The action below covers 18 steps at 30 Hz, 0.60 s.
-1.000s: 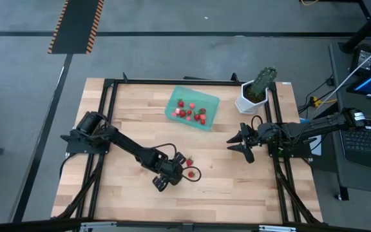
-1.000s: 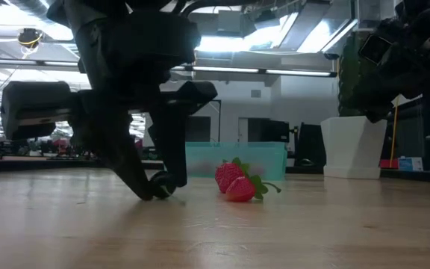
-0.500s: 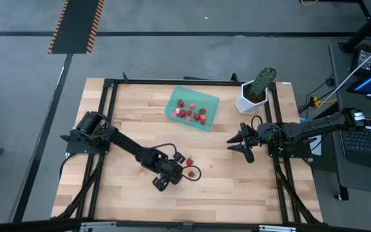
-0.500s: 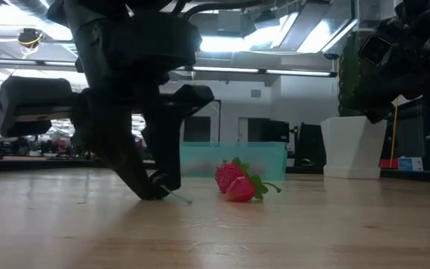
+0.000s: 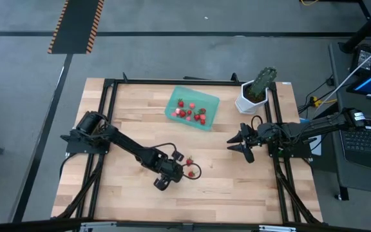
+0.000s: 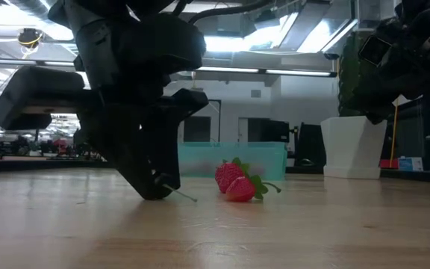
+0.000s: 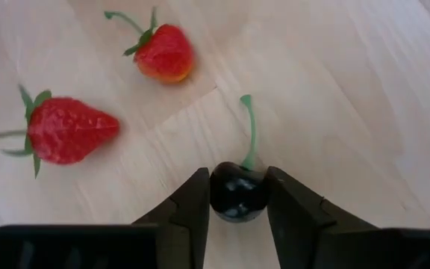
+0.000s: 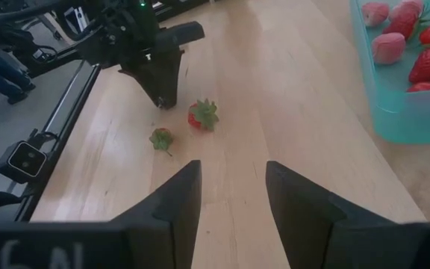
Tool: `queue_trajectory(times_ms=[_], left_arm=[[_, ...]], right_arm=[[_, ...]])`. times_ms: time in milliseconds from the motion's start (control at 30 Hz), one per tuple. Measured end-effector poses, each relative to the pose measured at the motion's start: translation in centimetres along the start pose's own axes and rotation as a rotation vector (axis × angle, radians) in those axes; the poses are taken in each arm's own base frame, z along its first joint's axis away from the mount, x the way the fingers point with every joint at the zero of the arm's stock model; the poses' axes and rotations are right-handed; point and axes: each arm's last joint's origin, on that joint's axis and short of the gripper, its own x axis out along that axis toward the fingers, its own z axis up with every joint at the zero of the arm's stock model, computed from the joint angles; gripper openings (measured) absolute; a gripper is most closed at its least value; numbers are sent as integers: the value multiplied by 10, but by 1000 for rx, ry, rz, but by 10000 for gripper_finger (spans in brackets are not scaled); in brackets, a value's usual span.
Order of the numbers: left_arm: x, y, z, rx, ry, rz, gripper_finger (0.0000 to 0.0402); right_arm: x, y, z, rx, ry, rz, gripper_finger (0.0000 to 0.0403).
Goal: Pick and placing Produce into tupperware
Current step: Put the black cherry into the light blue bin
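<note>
Teal tupperware holds red and pink berries in the high view; right gripper waits open nearby. Left wrist view alone shows the left gripper pinching a dark cherry beside two strawberries.

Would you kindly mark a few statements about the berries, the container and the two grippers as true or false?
1. The left gripper has its fingers on either side of a dark cherry on the table. True.
2. Two red strawberries lie loose on the wood near that cherry. True.
3. The teal tupperware is empty. False: it already holds several red and pink berries.
4. The right gripper is carrying a strawberry. False: its fingers stand open with nothing between them.
5. The cactus plant sits inside the tupperware. False: it stands in its own white pot beside the container.
</note>
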Motion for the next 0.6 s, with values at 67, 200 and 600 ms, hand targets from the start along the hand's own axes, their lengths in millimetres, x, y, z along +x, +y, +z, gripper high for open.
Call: queue_trajectory(times_ms=[67,200,600], left_arm=[[-3,1,0,-17,-5,4,103],[-12,2,0,-17,-9,4,103],[-50,6,1,-64,-23,7,103]], right_arm=[[0,0,0,0,0,0,154],[0,0,-1,0,6,-3,154],[0,-1,-1,-2,13,-6,154]])
